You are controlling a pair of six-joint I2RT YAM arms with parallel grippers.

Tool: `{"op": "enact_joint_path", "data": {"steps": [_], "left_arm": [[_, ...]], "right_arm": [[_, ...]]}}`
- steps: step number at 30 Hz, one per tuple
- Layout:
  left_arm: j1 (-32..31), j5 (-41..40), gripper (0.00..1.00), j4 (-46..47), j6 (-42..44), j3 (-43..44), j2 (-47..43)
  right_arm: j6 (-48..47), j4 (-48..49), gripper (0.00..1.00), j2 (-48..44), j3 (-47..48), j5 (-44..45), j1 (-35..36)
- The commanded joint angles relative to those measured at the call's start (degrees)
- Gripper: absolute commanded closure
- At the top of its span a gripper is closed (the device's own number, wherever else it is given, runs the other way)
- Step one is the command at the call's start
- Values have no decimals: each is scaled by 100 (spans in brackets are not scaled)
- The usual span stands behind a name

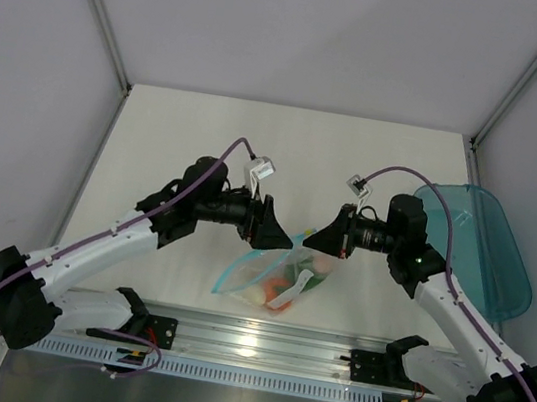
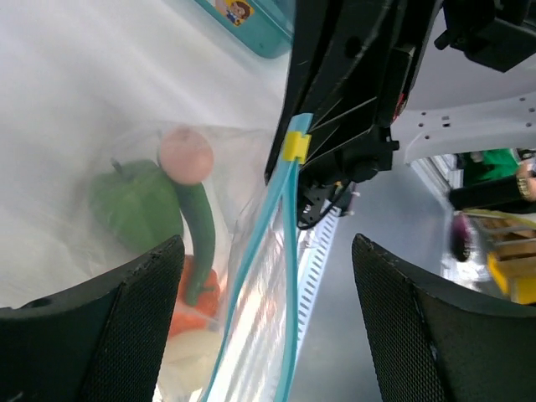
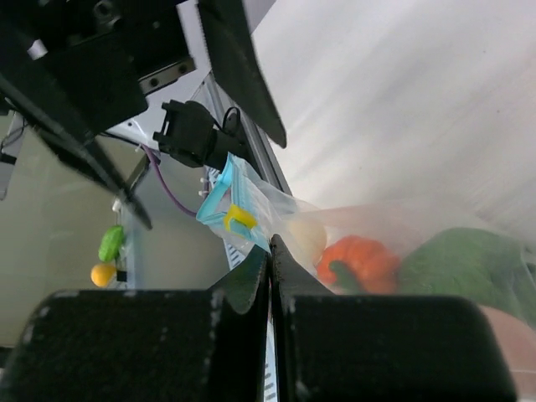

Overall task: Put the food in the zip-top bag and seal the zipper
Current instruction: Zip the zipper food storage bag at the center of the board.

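Note:
The clear zip-top bag hangs between my two grippers over the table's near middle. It holds the food: a green pepper, a pale pink egg, an orange-red piece and a pale egg. The teal-blue zipper with a yellow slider runs between the fingers of my left gripper, which is open and not touching it. My right gripper is shut on the bag's edge just below the slider. The orange piece shows through the plastic there.
A translucent teal tray lies at the right, behind my right arm. A metal rail runs along the near edge below the bag. Grey walls close in the table on the left, right and back.

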Motion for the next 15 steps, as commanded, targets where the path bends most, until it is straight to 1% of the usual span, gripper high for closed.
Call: {"op": "enact_joint_path", "data": {"steps": [1, 2, 5, 9, 11, 15], "left_arm": [[-403, -822, 17, 10, 645, 350, -90], [-648, -1008, 16, -87, 751, 507, -55], [-1027, -1588, 16, -360, 1155, 632, 103], [-1125, -1800, 18, -326, 1157, 536, 165], [-1125, -1783, 22, -317, 1191, 474, 156], [-1116, -1827, 39, -518, 1236, 491, 200]], "right_arm": [[713, -182, 100, -161, 242, 445, 71], [846, -190, 100, -222, 260, 497, 89], [1356, -120, 100, -293, 303, 542, 115], [1708, -111, 100, -337, 339, 533, 107], [1857, -103, 100, -337, 330, 524, 115], [2025, -50, 100, -398, 286, 463, 115]]}}
